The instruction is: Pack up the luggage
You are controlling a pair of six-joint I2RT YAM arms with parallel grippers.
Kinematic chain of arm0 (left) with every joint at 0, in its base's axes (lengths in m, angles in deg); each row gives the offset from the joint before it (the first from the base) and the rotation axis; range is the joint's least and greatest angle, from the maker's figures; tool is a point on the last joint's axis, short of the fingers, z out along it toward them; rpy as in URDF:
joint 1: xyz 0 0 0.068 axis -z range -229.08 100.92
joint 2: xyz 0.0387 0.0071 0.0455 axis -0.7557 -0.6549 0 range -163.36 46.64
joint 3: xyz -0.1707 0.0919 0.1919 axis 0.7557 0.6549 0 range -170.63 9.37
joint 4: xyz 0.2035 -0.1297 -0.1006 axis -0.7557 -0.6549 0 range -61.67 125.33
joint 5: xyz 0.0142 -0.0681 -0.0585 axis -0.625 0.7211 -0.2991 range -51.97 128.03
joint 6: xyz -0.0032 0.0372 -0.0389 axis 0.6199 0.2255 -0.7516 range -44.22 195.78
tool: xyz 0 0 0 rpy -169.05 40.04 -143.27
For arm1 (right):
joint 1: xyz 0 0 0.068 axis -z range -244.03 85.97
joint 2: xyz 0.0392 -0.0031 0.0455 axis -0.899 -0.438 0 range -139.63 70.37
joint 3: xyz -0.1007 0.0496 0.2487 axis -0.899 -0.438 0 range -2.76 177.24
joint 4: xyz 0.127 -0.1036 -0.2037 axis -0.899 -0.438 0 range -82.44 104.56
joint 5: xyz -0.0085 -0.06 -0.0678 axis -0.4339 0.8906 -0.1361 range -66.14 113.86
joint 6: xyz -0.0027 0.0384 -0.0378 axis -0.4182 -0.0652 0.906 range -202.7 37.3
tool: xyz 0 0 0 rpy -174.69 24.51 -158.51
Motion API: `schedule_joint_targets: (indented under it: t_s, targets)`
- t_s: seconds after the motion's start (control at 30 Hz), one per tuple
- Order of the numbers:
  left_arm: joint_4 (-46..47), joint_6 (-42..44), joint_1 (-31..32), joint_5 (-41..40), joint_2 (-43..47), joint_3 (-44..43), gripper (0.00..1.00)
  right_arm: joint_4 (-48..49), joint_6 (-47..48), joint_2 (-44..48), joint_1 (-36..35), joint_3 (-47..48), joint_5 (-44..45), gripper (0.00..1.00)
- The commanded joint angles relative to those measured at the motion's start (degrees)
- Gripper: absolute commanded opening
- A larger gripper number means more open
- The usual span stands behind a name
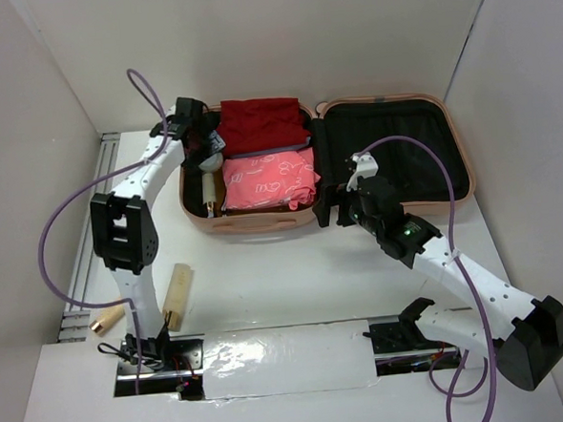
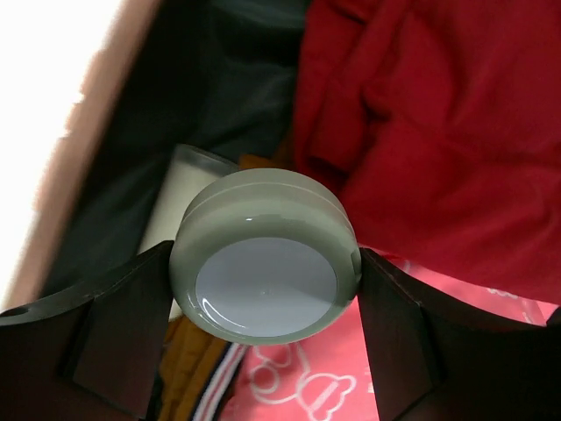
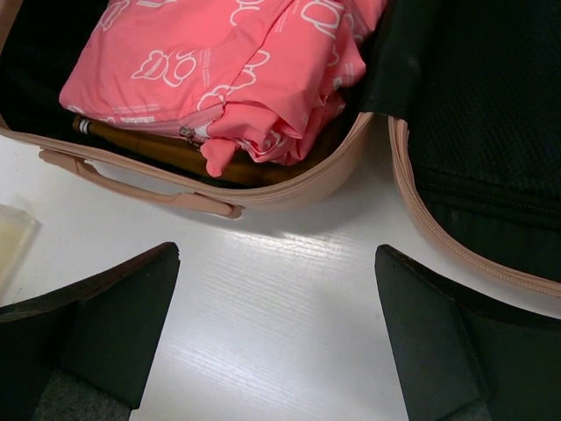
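Observation:
The luggage (image 1: 263,227) lies open on the table, a peach-pink shell with its black-lined lid (image 1: 393,152) flat to the right. In its left half are a red garment (image 1: 262,124) and a folded pink printed garment (image 1: 265,178). My left gripper (image 1: 204,151) hovers over the left strip of that half, shut on a round pale green jar (image 2: 263,254) with a white face, both fingers against its sides. Below the jar lies a white bottle (image 2: 180,184). My right gripper (image 3: 276,263) stands open over bare table just in front of the luggage rim (image 3: 289,189), holding nothing.
A cream cylindrical bottle (image 1: 177,296) lies on the table in front of the luggage, left of centre. A small copper-coloured thing (image 1: 104,323) sits by the left rail. White walls close in on both sides. A brown item (image 3: 166,149) shows under the pink garment.

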Motion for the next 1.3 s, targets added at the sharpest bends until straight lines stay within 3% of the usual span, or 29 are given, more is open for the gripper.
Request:
schedule_joint_targets:
  t_s: [0.0,0.03,0.17,0.3,0.6,0.7,0.8,0.83,0.93,1.0,1.13,1.23,1.27]
  targets:
    - [-0.96,1.64,1.63,0.68,-0.37,-7.83,0.75,1.26,-0.04,1.19,0.34,0.33,1.52,1.0]
    - [-1.49,1.64,1.63,0.67,-0.89,-7.85,0.84,1.26,-0.04,1.19,0.34,0.33,1.52,1.0]
    - [-2.03,1.64,1.63,1.03,1.82,-7.85,1.0,1.26,0.83,1.19,0.34,0.33,0.21,1.0]
    - [-3.42,2.17,1.63,-2.92,9.88,-3.37,1.0,1.26,2.77,-1.0,-0.27,2.87,-6.64,1.0]
    - [-6.41,2.87,-0.83,-4.43,24.73,7.34,1.0,0.91,5.57,-5.75,-8.6,8.14,-8.84,1.0]
    - [-8.61,2.17,-0.83,-6.79,34.73,14.98,1.0,1.44,11.54,-10.56,-12.91,11.57,-13.83,1.0]
    - [-12.91,-1.86,-0.3,-9.44,44.34,25.44,1.0,3.71,20.67,-16.21,-22.39,14.13,-14.48,1.0]
    - [-14.06,-3.27,-0.3,-9.44,50.72,30.68,1.0,5.9,24.18,-20.22,-28.51,14.91,-13.17,1.0]
    - [-12.94,-5.66,0.23,-7.85,59.98,39.05,1.0,4.01,46.65,-30.57,-35.23,18.24,-19.88,1.0]
    - [-12.22,-6.36,-0.3,-7.24,66.59,40.05,1.0,1.37,53.9,-36.92,-35.25,26.63,-23.94,1.0]
    - [-20.37,-8.28,-0.92,-11.61,69.24,35.32,1.0,-10.94,63.74,-52.3,-31.57,43.11,-43.17,1.0]
    - [-27.85,-11.28,-1.97,-16.9,68.46,31.1,1.0,-5.17,69.98,-55.67,-33.14,42.26,-40.07,1.0]
    - [-28.91,-11.28,-2.58,-16.91,68.45,29.17,1.0,-1.06,71.31,-57.77,-34.62,41.73,-34.74,1.0]
